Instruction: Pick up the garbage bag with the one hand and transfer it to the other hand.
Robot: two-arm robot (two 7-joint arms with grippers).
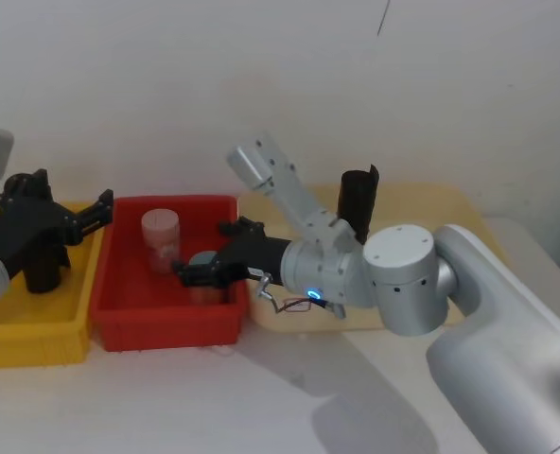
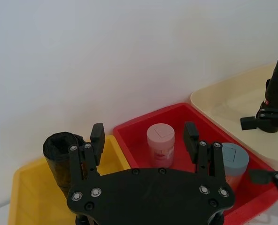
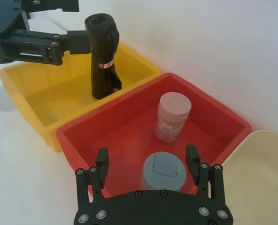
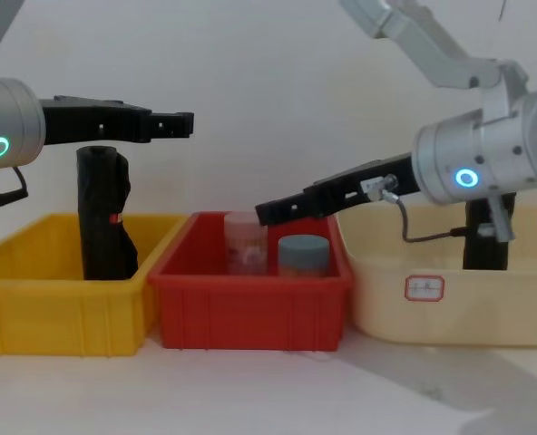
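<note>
The garbage bag (image 1: 358, 202) is a smooth black roll standing upright in the cream bin (image 1: 431, 203) at the right, partly behind my right arm (image 4: 477, 246). My left gripper (image 1: 96, 214), on the green-ringed arm, is open above the yellow bin (image 1: 34, 331). It hovers by the top of a lumpier black roll (image 3: 103, 56) that has a red mark. In the left wrist view that roll (image 2: 59, 152) lies outside the fingers. My right gripper (image 3: 146, 159), on the blue-ringed arm, is open over the red bin (image 3: 129, 140), above a grey-lidded jar (image 3: 163, 169).
A pink jar (image 1: 161, 238) stands in the red bin beside the grey-lidded jar (image 4: 302, 256). The three bins sit side by side against a white wall. Bare table lies in front of them.
</note>
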